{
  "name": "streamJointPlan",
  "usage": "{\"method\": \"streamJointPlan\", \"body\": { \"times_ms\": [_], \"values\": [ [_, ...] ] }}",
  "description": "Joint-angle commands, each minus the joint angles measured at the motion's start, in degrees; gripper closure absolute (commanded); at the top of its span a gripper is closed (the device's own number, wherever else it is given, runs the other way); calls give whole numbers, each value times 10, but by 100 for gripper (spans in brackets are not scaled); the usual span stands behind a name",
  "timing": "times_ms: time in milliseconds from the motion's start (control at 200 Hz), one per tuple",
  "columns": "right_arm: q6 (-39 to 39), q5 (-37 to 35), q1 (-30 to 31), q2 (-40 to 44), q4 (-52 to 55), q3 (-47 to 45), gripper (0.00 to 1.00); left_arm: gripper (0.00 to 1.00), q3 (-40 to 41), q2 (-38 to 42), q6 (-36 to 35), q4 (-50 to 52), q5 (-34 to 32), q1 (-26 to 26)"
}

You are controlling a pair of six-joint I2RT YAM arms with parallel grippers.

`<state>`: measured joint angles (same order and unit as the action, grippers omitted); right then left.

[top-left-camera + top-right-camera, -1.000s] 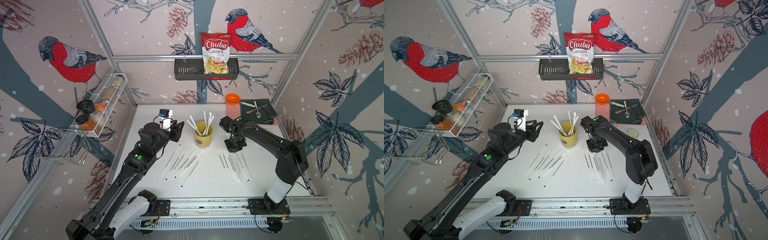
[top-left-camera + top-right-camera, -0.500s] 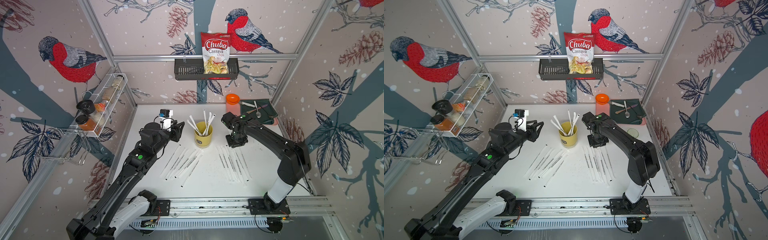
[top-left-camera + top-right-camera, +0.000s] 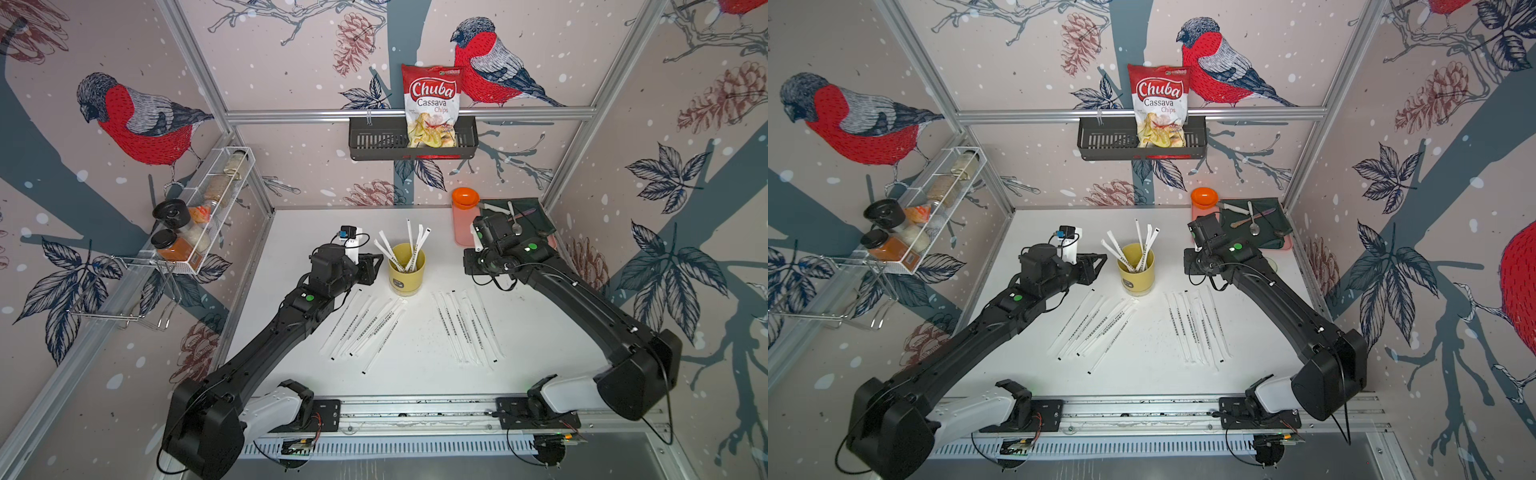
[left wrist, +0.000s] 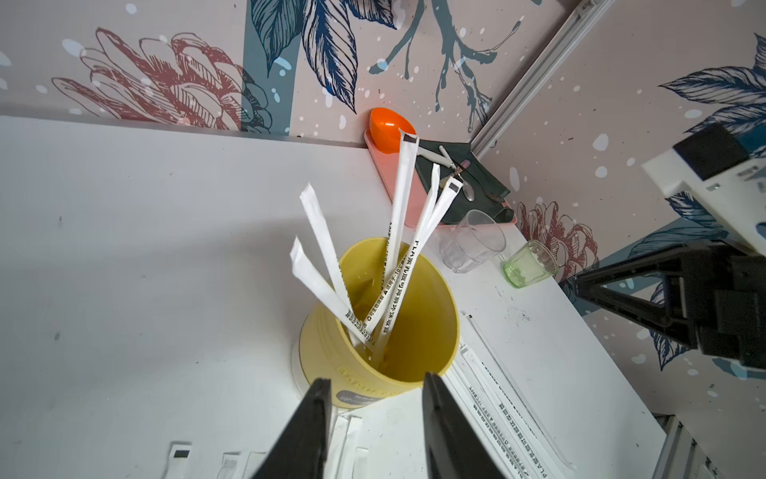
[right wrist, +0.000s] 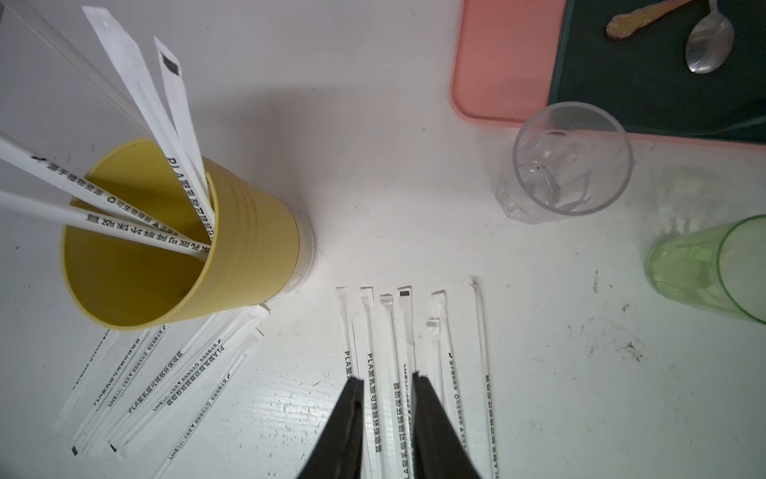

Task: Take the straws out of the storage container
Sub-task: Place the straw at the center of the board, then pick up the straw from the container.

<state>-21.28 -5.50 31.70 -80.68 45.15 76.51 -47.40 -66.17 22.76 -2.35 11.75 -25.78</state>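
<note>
Removal partly done: several white paper-wrapped straws point(image 4: 398, 207) stand in the pale yellow cylindrical plastic cup point(image 3: 406, 276); others lie on the white table point(image 3: 415, 374). The left gripper point(image 4: 375, 383), parted and empty, is aimed at the cup; the right gripper point(image 5: 385, 379) is narrowly parted and empty. One upright straw must next be pinched and lifted.

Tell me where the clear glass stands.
In the right wrist view the clear glass stands upright, back right on the table, between the pink tray and the green cup.
</note>
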Motion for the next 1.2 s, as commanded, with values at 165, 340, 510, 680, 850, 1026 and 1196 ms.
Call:
{"method": "streamJointPlan", "body": {
  "times_ms": [165,340,510,680,850,1026,1196],
  "values": [
    [23,-7,-18,14,-26,-23,75,58,-72,-83,22,6,-49,2],
    [26,-2,-31,30,-33,-32,75,58,-90,-110,29,5,-64,4],
    [30,0,-36,32,-33,-30,75,58,-94,-139,33,18,-71,6],
    [33,3,-39,31,-34,-31,75,59,-107,-150,34,8,-67,6],
    [37,6,-41,25,-35,-29,76,68,-120,-165,29,-5,-49,8],
    [37,5,-41,25,-37,-31,76,78,-143,-178,19,11,-40,9],
    [40,9,-41,23,-38,-34,76,90,-152,-171,10,21,-30,9]
  ]
}}
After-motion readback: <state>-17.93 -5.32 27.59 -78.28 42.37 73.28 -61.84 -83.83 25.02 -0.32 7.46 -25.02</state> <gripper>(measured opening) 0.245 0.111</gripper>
